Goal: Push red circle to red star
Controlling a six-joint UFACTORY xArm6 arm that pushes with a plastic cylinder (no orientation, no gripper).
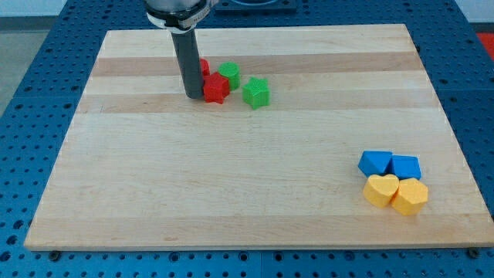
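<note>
The red star (216,89) lies near the view's top, left of centre. The red circle (204,68) sits just above it, mostly hidden behind my rod; the two red blocks look to be touching. My tip (193,95) rests on the board right against the left side of the red star. A green circle (229,74) sits just right of the red circle, and a green star (255,93) lies right of the red star.
At the view's bottom right, a blue triangle-like block (376,163), a blue block (406,166), a yellow heart (380,190) and a yellow hexagon (410,196) are clustered together. The wooden board (231,177) lies on a blue perforated table.
</note>
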